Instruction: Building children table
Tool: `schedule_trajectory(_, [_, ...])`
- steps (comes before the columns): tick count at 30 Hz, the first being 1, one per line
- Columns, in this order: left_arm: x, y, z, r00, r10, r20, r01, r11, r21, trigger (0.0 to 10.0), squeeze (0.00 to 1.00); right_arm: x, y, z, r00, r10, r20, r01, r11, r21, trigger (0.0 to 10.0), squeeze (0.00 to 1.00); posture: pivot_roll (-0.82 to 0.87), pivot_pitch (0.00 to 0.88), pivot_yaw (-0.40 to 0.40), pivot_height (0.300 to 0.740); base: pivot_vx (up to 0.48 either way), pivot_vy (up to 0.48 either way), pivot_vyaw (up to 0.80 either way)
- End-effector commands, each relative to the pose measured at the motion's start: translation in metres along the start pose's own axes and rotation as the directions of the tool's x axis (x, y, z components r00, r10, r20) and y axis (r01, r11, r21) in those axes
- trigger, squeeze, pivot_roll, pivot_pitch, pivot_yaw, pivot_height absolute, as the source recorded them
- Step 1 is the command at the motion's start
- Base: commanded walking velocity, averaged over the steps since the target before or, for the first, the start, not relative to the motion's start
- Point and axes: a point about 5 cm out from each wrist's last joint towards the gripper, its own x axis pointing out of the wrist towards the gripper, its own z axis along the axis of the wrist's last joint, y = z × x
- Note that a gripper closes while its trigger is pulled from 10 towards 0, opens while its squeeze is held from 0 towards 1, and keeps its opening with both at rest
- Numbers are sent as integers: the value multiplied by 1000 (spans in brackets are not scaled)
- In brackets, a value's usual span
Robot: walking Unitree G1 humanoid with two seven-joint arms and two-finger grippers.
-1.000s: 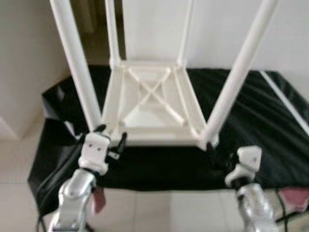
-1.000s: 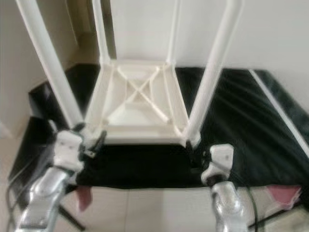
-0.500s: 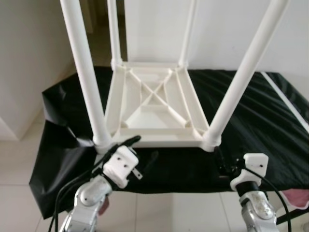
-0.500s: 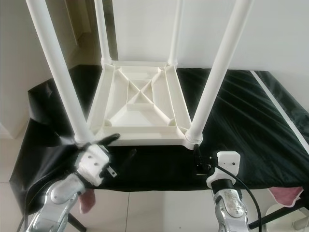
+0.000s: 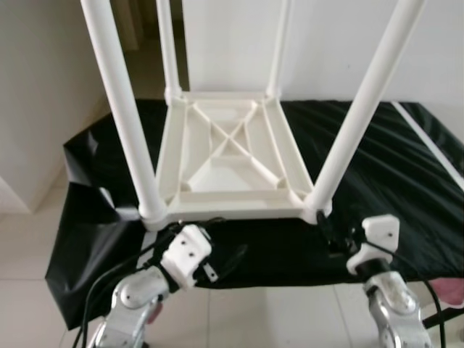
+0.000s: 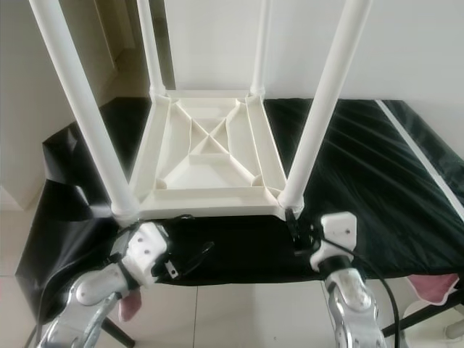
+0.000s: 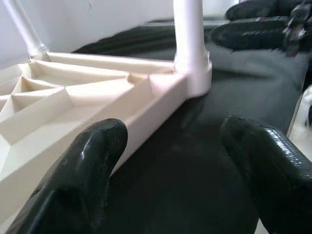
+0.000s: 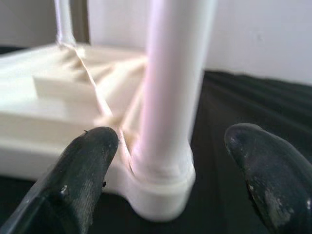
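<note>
Children table (image 5: 230, 156) upside down on black-draped counter (image 5: 406, 181), legs up | left tool (image 7: 170, 161) spread at near edge | right tool (image 8: 168, 161) spread around near-right leg (image 8: 170, 83)

A white plastic table (image 5: 230, 156) lies upside down on a black sheet, its square top flat on the sheet and its underside facing up. The underside shows a raised rim, crossed diagonal ribs (image 5: 232, 141) meeting at the middle, and straight ribs running along the sides. Four round white legs stand upright from sockets at the corners: near left leg (image 5: 122, 116), near right leg (image 5: 359, 109), far left leg (image 5: 168, 51), far right leg (image 5: 280, 47). All four run out past the top of the head views. The near edge of the top lies close to the sheet's near edge.
</note>
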Motion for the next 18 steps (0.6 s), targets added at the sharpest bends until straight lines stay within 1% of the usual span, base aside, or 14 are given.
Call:
schedule_trajectory(1, [2,-3,5,999,-52,6,52,998,-23,10000,0,4,0,1,1000,7,-2,-7,1000,5,10000,0,24,0,-1,740,0,0,0])
schedule_trajectory(2, [5,-5,9,996,-84,15,85,995,-47,10000,0,12,0,7,1000,2,16,-2,1000,-1,10000,0,24,0,-1,740,0,0,0])
schedule_trajectory(3, [5,-5,9,996,-84,15,85,995,-47,10000,0,12,0,7,1000,2,16,-2,1000,-1,10000,0,24,0,-1,740,0,0,0])
schedule_trajectory(5, [9,-5,15,991,-130,29,131,990,-57,10000,0,29,-2,17,999,-20,50,20,1000,-6,10000,0,25,0,-7,740,0,0,0])
schedule_trajectory(7, [9,-5,15,991,-130,29,131,990,-57,10000,0,29,-2,17,999,-20,50,20,1000,-6,10000,0,25,0,-7,740,0,0,0])
schedule_trajectory(10, [13,-1,20,989,-138,47,141,989,-55,10000,0,41,-3,23,996,-67,58,66,998,5,10000,0,36,0,-14,740,0,0,0])
schedule_trajectory(13, [13,-1,22,989,-141,49,144,988,-64,10000,0,43,-3,23,995,-80,55,80,997,6,10000,0,40,0,-17,740,0,0,0])
schedule_trajectory(16, [13,-3,22,984,-172,36,174,981,-84,10000,0,51,0,23,994,-102,42,101,995,12,10000,0,45,0,-17,740,0,0,0])
schedule_trajectory(17, [13,-5,20,981,-194,21,195,976,-94,10000,0,57,2,23,994,-107,37,107,994,12,10000,0,47,0,-18,740,0,0,0])
schedule_trajectory(18, [13,-5,20,981,-194,21,195,976,-94,10000,0,57,2,23,994,-107,37,107,994,12,10000,0,47,0,-18,740,0,0,0])
